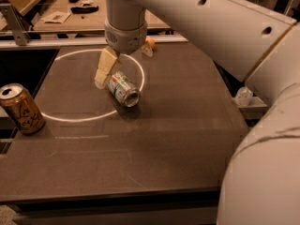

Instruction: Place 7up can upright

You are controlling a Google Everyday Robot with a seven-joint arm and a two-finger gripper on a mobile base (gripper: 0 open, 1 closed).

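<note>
The 7up can [124, 89], silver-white with green lettering, lies on its side on the dark table [178, 139], its silver end facing the front right. It rests at the right edge of a white ring [70, 117] marked on the table. My gripper [126, 57] hangs just above the can's far end. One tan finger [106, 67] reaches down to the can's left rear and the other [149, 45] shows behind the wrist to the right. The jaws stand open and hold nothing.
A gold-brown can with dark cursive lettering [21, 108] stands upright near the table's left edge. A clear plastic item [243, 96] sits past the right edge. Benches with clutter [79, 8] stand behind. My white arm fills the right side and front right corner.
</note>
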